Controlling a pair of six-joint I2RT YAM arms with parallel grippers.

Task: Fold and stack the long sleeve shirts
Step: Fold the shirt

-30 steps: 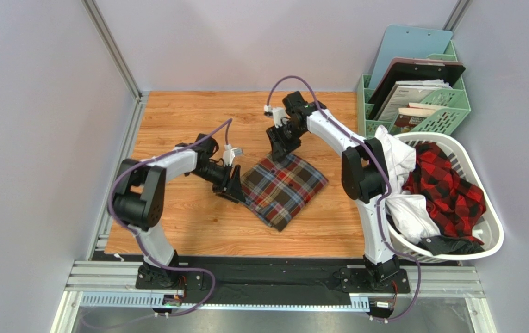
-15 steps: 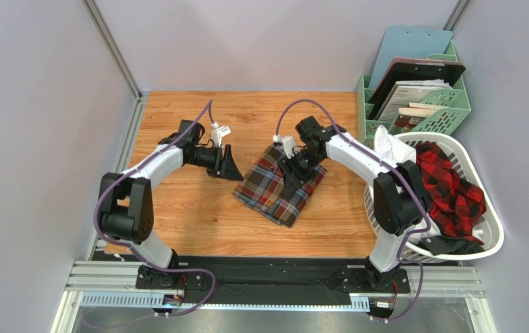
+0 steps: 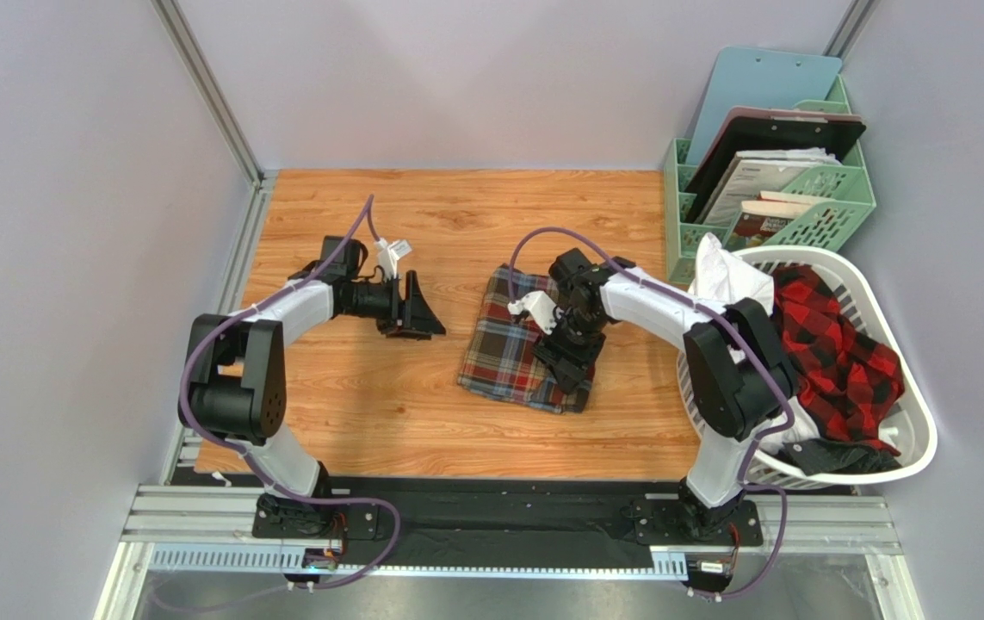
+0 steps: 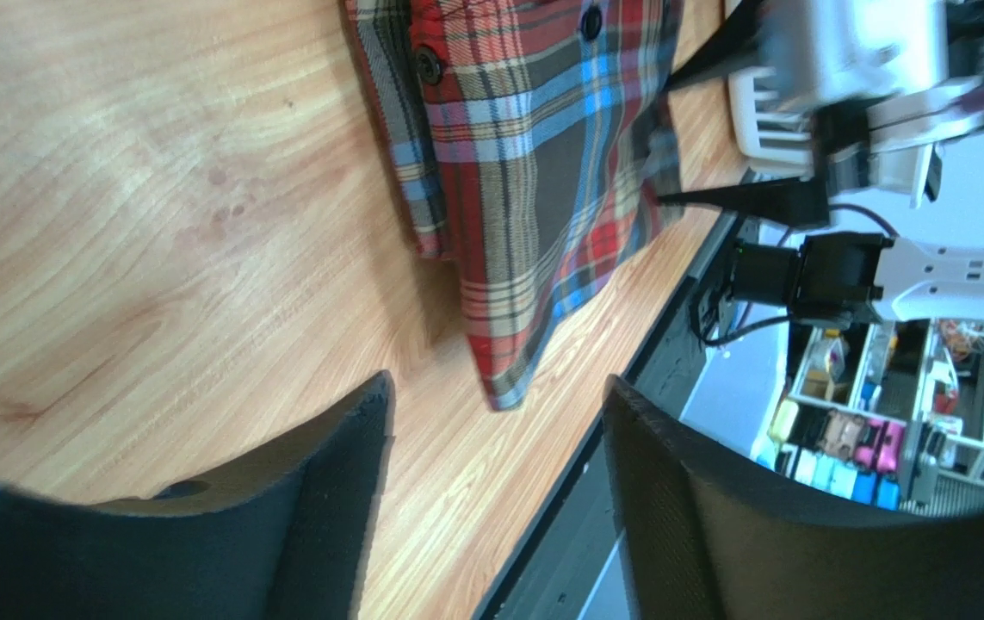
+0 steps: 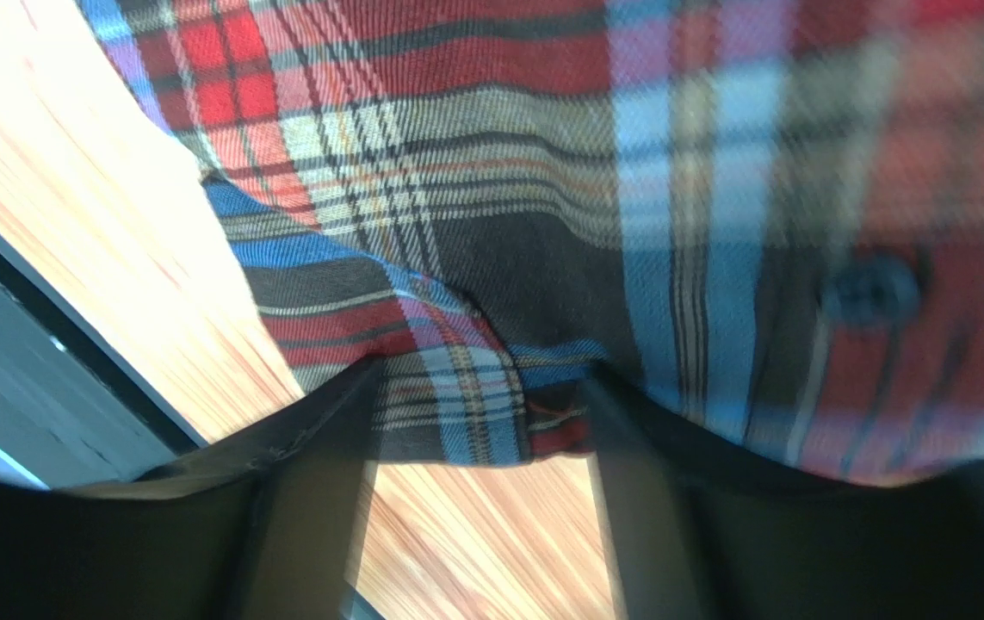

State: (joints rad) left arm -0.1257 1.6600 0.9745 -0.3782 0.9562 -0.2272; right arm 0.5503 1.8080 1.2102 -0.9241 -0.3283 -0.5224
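Swinging across over the past second, the right gripper is now sitting over the edge of the tartan shirt that faces the laundry basket. The left gripper is pulling clear of the cloth on the side away from the basket, and the shirt is lying squarer than it was. It is resting as a compact folded packet on the worktop, near the basket but apart from it. Both grippers are standing with jaws apart: the left wrist view is showing a plaid corner and bare wood between the left fingers. The right wrist view is showing the right fingers spread with a folded plaid corner just ahead of them, not pinched. Folding of this shirt is looking all but finished, and the arms seem to be letting go. The red-and-black check shirt is lying heaped in the basket among white garments. Next, I judge, both grippers are going to have to go back to the tartan shirt on the worktop.
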